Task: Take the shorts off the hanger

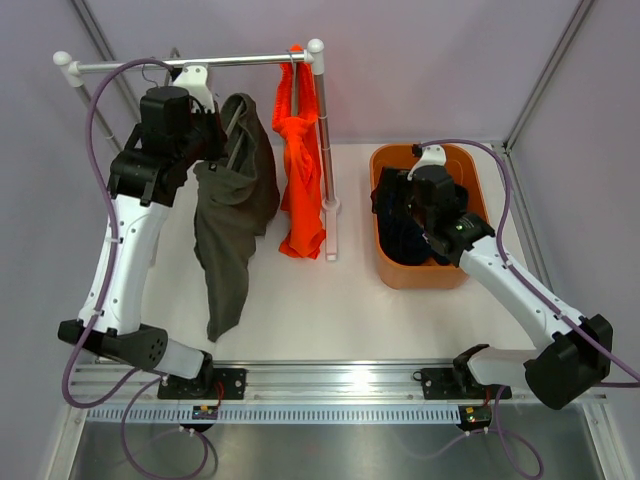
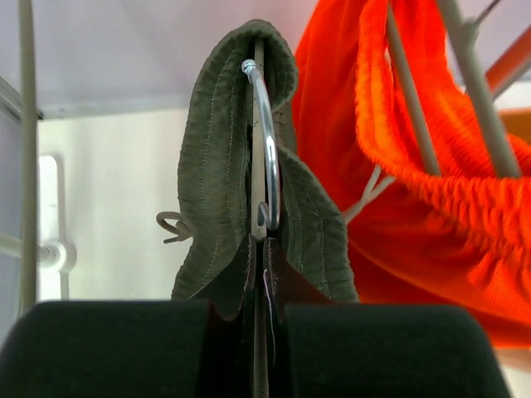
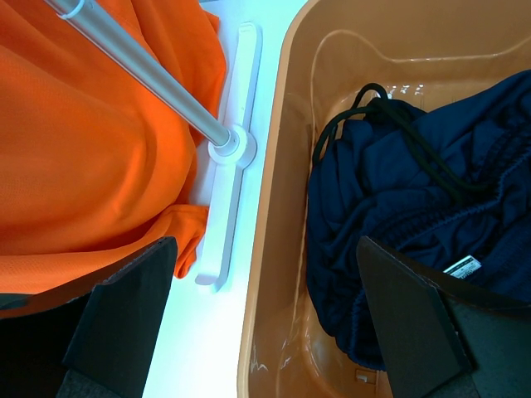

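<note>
White tabletop [image 1: 300, 320], grey walls [image 1: 450, 60], alu rail [image 1: 340, 380] nr edge

Pale lilac-grey walls [image 1: 430, 60] close in the far side and both flanks of the white bench [image 1: 300, 320]. Thin metal struts [image 1: 543, 72] slant up at the far corners. A brushed aluminium rail [image 1: 340, 378] runs along the near edge, with a slotted strip [image 1: 330, 412] just below it. The light is soft and even, with bright glare on the rail's middle.
</note>
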Controlling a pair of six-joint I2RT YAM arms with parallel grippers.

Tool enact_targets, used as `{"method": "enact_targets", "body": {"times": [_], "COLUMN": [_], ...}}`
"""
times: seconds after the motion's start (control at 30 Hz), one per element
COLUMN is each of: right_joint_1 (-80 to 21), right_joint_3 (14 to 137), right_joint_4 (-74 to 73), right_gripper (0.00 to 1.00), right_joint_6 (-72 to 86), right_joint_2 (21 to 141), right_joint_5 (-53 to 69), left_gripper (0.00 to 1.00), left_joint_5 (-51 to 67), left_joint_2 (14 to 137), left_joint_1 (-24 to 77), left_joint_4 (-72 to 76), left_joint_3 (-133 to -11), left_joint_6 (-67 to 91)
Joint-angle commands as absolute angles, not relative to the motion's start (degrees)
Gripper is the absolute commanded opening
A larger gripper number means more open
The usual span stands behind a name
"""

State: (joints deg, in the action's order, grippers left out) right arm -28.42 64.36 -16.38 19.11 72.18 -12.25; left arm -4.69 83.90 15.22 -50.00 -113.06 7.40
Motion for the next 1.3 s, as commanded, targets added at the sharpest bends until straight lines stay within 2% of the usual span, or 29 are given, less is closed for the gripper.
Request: {"method": "enact_targets", "body": {"times": [0.0, 0.33, 0.77, 1.07, 1.27], "right_joint_1": [-28.39, -29.53, -45.69, -57.47, -63.36], "right_joint_3": [66.97, 71.71, 83.22, 91.30, 96.49], "right_joint_4": [-15.82, -19.51, -25.48, -29.62, -31.38], "right_gripper": [0.99, 0.99, 0.99, 0.99, 0.95], "right_joint_6": [18.20, 17.40, 17.32, 16.88, 17.75], "right_joint_2": [71.46, 68.82, 74.35, 83.22, 88.77], "right_joint_5": [-10.55, -1.32, -3.95, -9.75, -14.77], "left_gripper": [0.00, 0.00, 0.00, 0.00, 0.00], "left_joint_5": [-1.76, -2.81, -9.84, 2.18, 4.48], "left_joint_2": [77.27, 63.03, 49.93, 43.60, 41.49], "left_joint_1": [15.03, 19.33, 30.41, 30.59, 30.59], "left_joint_4": [-43.86, -47.02, -53.25, -57.48, -59.76], "left_joint_3": [-109.88, -94.76, -77.00, -75.06, -72.08], "left_joint_6": [9.05, 12.57, 15.73, 12.84, 11.60]}}
